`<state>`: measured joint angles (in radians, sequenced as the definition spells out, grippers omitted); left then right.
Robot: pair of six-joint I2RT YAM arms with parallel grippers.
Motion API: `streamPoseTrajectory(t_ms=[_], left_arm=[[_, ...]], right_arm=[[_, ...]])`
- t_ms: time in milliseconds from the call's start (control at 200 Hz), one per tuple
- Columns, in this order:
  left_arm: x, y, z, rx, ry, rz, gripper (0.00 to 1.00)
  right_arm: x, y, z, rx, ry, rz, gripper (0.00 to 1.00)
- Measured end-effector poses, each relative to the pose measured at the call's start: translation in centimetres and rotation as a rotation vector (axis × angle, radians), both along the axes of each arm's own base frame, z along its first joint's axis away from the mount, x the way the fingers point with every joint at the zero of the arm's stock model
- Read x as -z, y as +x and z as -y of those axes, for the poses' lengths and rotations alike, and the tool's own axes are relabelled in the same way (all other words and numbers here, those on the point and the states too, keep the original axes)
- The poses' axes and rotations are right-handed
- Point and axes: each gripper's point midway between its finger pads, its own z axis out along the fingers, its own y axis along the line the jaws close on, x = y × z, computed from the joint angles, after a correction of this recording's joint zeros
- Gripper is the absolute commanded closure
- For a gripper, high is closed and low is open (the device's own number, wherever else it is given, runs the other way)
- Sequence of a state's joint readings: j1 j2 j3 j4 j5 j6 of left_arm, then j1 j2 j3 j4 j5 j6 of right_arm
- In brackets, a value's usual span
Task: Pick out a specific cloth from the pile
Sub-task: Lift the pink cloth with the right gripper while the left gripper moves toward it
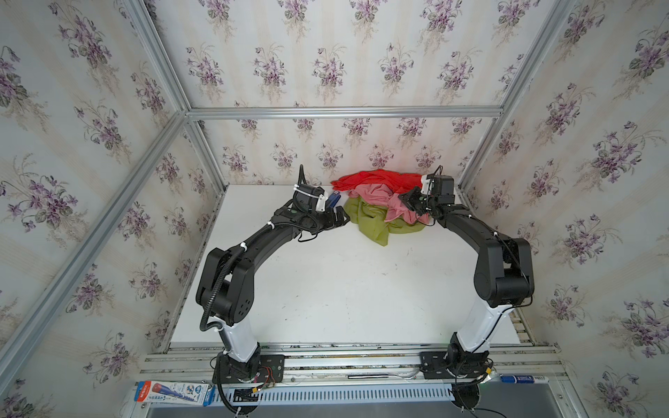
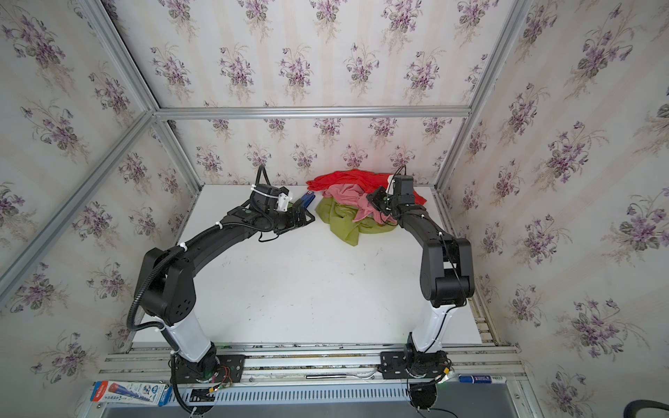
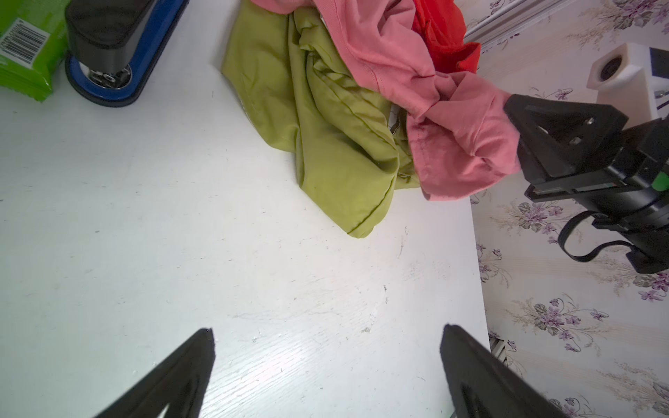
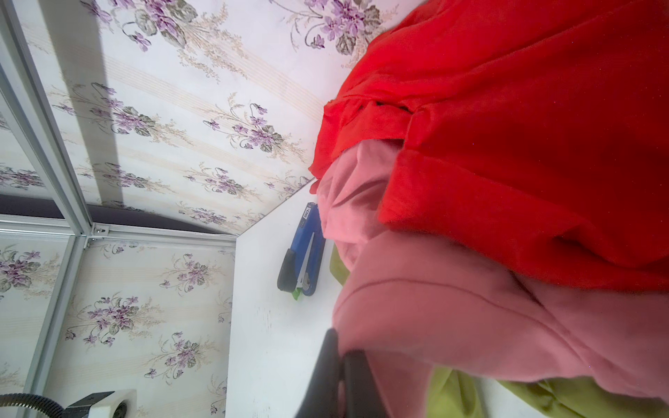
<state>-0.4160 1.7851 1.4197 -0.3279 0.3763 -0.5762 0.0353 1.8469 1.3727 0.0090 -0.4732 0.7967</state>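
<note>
Closest to the lens sits the slotted grey duct (image 1: 344, 396) along the front rail, and beyond it you have the white table (image 1: 325, 289), the widest thing in both top views. Your two black arms curve in from the front corners toward its far edge. Next in size is the pile (image 1: 380, 208), heaped at the far edge of the table, right of the middle, against the flowered back wall. Its red cloth (image 1: 373, 179) lies farthest back. The olive-green cloth (image 1: 373, 226) spreads nearest the front, on the table. The cloth (image 1: 373, 193) you want, the salmon-pink one, lies between them, draped over the olive one. Your right gripper (image 1: 405, 199) is clenched on a bunched fold of the cloth at the pile's right side. The left wrist view shows that fold gathered at its tip, and in the right wrist view its fingers (image 4: 358, 380) are pressed together against pink fabric. Your left gripper (image 1: 342, 217) is released, jaws spread wide over bare table with nothing between them, near the olive-green cloth's left edge. Just left of the pile lies a blue stapler (image 1: 335, 198), and the left wrist view shows a green packet (image 3: 25, 47) beside it.
</note>
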Motion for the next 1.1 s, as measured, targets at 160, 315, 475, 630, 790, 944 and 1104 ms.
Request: streamPoseTrajectory(t_ms=[160,315,475,630,790,944,1104], left_arm=[[-0.1,0.0,-0.1,-0.004,0.002,0.003,0.0],[-0.3,0.0,-0.1,-0.004,0.001,0.007,0.0],[-0.3,0.0,-0.1,-0.004,0.001,0.007,0.0],[-0.4,0.0,-0.1,-0.004,0.0,0.009,0.0],[-0.7,-0.1,-0.1,-0.003,0.001,0.02,0.0],[-1.1,0.0,-0.3,-0.004,0.005,0.035,0.0],[-1.2,0.0,-0.3,-0.004,0.016,0.044,0.0]], right_arm=[[-1.2,0.3,0.0,0.005,0.009,0.024,0.97],[-2.5,0.4,0.0,0.008,0.016,0.048,0.98],[-3.9,0.5,0.0,0.01,0.022,0.074,0.98],[-5.1,0.8,-0.1,0.009,0.024,0.099,0.99],[-5.9,0.8,-0.1,0.009,0.024,0.114,0.99],[-7.0,0.9,-0.1,0.008,0.026,0.136,1.0],[-7.4,0.8,-0.2,0.011,0.034,0.141,1.0]])
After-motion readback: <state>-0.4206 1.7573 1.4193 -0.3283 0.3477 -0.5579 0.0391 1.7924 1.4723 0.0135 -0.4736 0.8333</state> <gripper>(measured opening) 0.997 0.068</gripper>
